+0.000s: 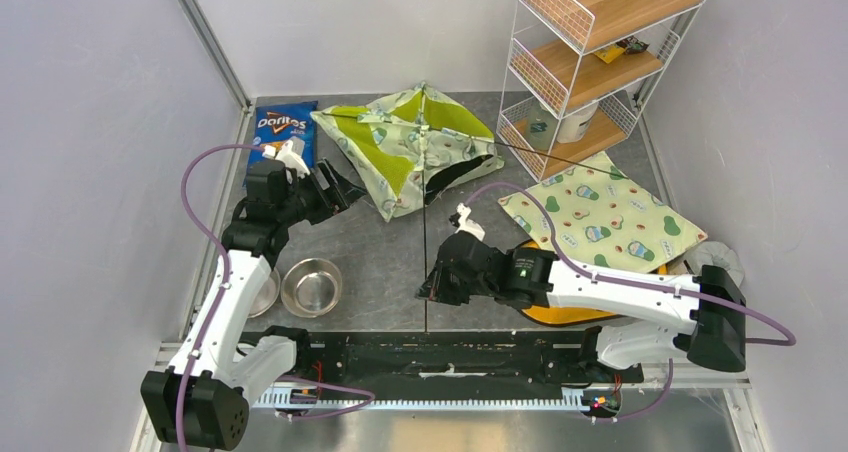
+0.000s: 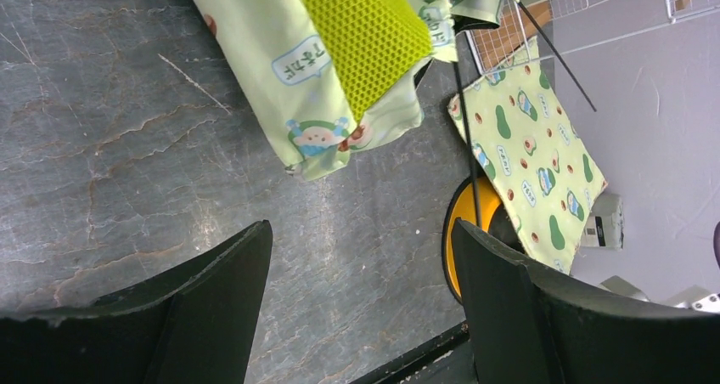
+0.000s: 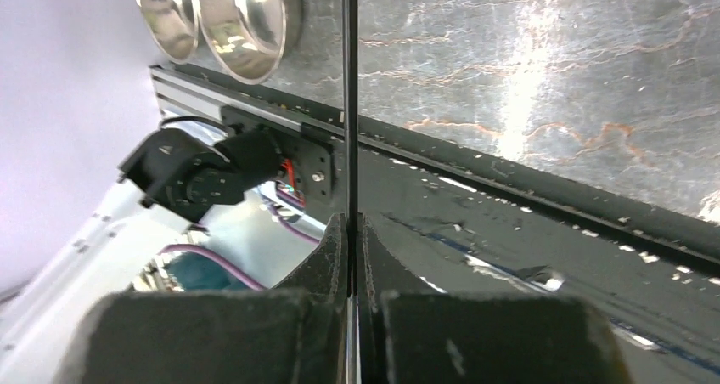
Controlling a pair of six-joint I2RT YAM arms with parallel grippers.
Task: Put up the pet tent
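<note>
1. The slumped pale-green, avocado-print fabric pet tent [image 1: 410, 147] with lime lining lies at the far middle of the grey stone-look worktop [image 1: 380, 262], collapsed rather than standing.
2. A thin black pole [image 1: 425, 222] runs from its peak toward the near edge.
3. The black two-finger right gripper [image 3: 350, 231] has its jaws pinched on that pole near its near end.
4. The black two-finger left gripper [image 2: 361, 231] hangs just left of the tent, jaws wide, holding nothing.
5. Judged from this, setup is early: the frame looks unseated and the fabric has yet to be raised.
</note>
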